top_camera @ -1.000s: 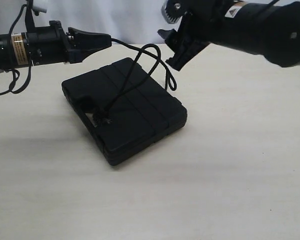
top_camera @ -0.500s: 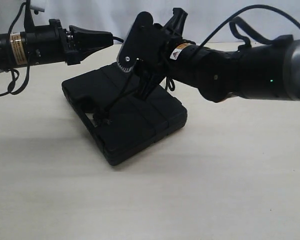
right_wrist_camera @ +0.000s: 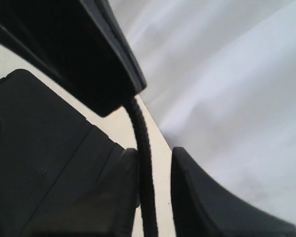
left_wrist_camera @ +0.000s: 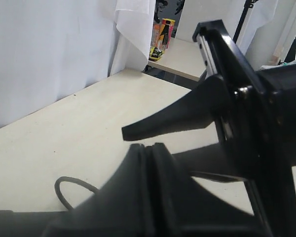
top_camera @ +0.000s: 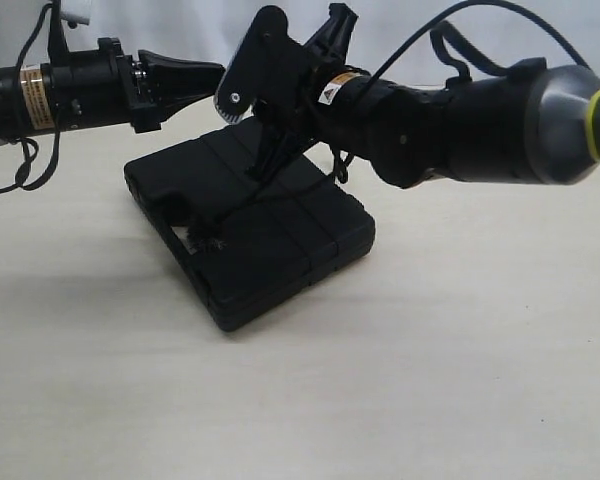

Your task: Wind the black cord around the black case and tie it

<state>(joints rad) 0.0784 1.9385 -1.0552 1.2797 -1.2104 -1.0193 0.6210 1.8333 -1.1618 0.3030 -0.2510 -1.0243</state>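
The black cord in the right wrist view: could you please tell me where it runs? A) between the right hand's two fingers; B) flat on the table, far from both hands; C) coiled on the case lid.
A: the black cord runs straight through the gap between the fingers of the right hand.

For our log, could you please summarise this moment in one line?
left tool shut on black cord; right tool open, straddling cord; black case flat
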